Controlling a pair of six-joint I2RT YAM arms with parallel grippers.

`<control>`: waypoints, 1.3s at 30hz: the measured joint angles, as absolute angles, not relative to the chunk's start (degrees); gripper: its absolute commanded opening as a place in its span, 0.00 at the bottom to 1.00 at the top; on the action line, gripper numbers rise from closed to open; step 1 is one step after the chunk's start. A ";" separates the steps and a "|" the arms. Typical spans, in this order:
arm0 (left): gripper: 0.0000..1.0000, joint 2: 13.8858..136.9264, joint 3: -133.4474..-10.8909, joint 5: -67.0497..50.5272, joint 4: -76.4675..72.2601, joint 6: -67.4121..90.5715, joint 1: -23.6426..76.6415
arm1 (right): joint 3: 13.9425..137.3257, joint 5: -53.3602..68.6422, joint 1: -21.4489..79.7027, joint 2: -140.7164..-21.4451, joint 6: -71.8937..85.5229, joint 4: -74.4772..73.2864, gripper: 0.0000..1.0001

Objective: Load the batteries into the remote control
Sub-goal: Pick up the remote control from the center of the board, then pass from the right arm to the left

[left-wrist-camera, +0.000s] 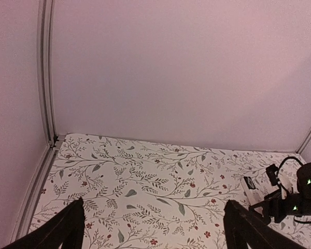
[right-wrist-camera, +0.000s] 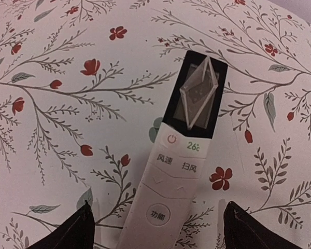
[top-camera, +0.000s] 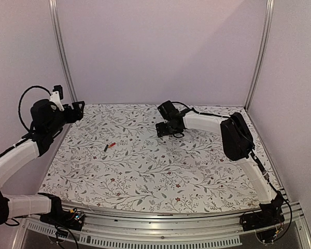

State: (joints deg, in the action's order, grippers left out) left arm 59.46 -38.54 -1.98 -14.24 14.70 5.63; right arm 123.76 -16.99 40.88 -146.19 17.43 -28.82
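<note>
The remote control [right-wrist-camera: 176, 171] is a white bar with a black screen patch at its far end. It lies button side up on the flowered mat. My right gripper [right-wrist-camera: 156, 215] is open just above it, one finger on each side of its near half, not touching. In the top view the right gripper [top-camera: 168, 129] hides the remote. Two batteries [top-camera: 110, 147], one black and one red, lie close together on the mat left of centre. My left gripper [top-camera: 78, 110] is open and empty, raised at the left edge. The left wrist view shows the remote's end [left-wrist-camera: 249, 183] beside the right gripper [left-wrist-camera: 280, 205].
The flowered mat [top-camera: 160, 171] covers the table inside pale walls with metal corner posts [top-camera: 62, 57]. The right arm's cables [left-wrist-camera: 287, 166] loop above its wrist. The left gripper [left-wrist-camera: 153, 225] looks across the back of the mat.
</note>
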 measured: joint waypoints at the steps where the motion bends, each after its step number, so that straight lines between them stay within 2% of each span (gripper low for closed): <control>1: 0.92 59.46 -38.52 -2.20 -14.24 14.70 5.63 | 123.83 -17.23 40.88 -146.61 17.41 -29.52 0.76; 6: 0.92 59.46 -38.52 -2.68 -14.24 14.70 5.63 | 124.25 -17.45 40.88 -147.50 18.15 -30.81 0.46; 13: 0.90 59.33 -38.37 -5.39 -14.68 14.72 5.63 | 122.06 -15.81 40.88 -146.26 16.32 -29.82 0.16; 16: 0.88 58.00 -37.17 -9.21 -16.97 14.66 5.65 | 117.80 -12.67 40.86 -143.13 13.28 -28.99 0.14; 21: 0.87 55.33 -34.74 -17.23 -22.70 14.87 6.42 | 104.79 -6.15 40.86 -131.55 5.41 -25.47 0.12; 25: 0.93 54.39 -33.19 -25.74 -28.18 15.29 8.03 | 95.46 7.44 40.86 -118.43 -1.28 -19.77 0.10; 31: 0.95 56.34 -32.71 -41.85 -36.58 18.39 11.75 | 86.65 31.86 41.69 -101.65 -3.46 -2.31 0.04; 35: 0.97 57.95 -32.71 -48.42 -39.99 19.77 16.36 | 86.28 40.21 43.88 -99.81 -2.26 6.39 0.01; 39: 0.98 57.45 -33.89 -49.06 -40.71 19.20 21.17 | 86.28 44.14 46.74 -100.86 -2.22 8.43 0.00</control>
State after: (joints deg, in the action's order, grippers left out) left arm 57.45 -33.89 -49.06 -40.71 19.20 21.17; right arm 86.28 44.14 46.74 -100.86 -2.22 8.43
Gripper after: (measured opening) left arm 0.974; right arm 0.276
